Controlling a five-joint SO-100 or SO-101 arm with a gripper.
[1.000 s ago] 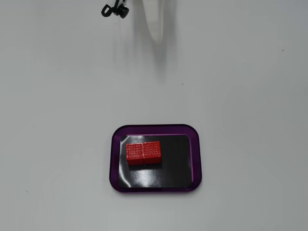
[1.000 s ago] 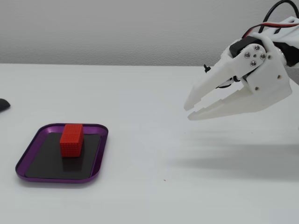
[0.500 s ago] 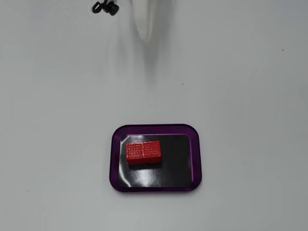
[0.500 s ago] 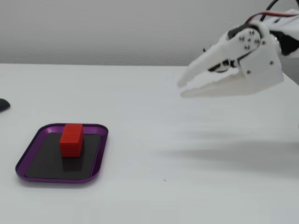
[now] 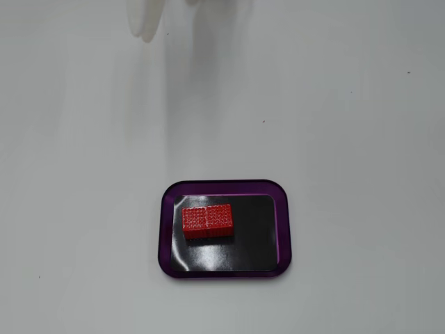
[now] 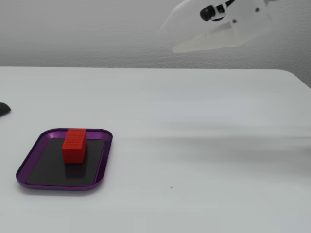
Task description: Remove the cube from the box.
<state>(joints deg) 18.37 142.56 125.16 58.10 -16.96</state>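
Note:
The red cube (image 5: 206,220) lies in the upper left part of the box (image 5: 286,229), a purple-rimmed tray with a glossy black floor. In the other fixed view the cube (image 6: 74,144) stands at the far end of the box (image 6: 104,162). My white gripper (image 6: 167,38) hangs high in the air, far to the right of the box and well above the table. Its jaws are parted and hold nothing. In the top-down fixed view only a blurred white part of the gripper (image 5: 146,24) shows at the top edge, far from the box.
The table is white and plain. A small dark object (image 6: 2,108) pokes in at the left edge of the side fixed view. The table's far edge meets a pale wall.

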